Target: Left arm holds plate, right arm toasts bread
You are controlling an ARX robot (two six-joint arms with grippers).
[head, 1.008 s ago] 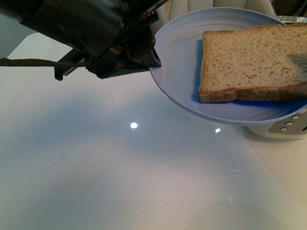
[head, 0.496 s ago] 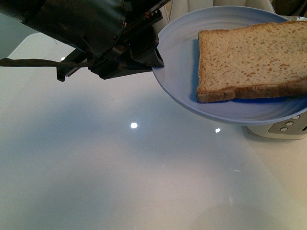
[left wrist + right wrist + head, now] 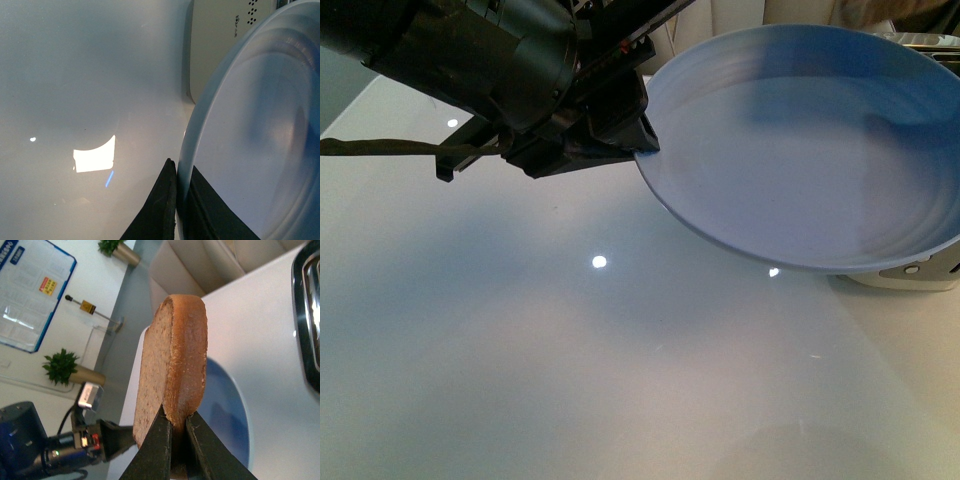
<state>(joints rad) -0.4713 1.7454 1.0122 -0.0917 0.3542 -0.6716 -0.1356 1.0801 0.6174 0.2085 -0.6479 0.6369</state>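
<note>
Pale-blue plate (image 3: 800, 160) held above white table (image 3: 570, 350), rim pinched by left gripper (image 3: 642, 148), toaster (image 3: 918, 277) just beside. The right gripper (image 3: 178, 432) clamps bread slice (image 3: 175, 360) edge-on, long axis straight out from jaws, plate beyond it.

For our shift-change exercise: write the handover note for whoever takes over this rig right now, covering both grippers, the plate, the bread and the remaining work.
Left gripper: shut on the rim of the plate, holding it above the table.
Right gripper: shut on the bread, held on edge.
Done: bread is off the plate.
Left: put bread into the toaster.
</note>
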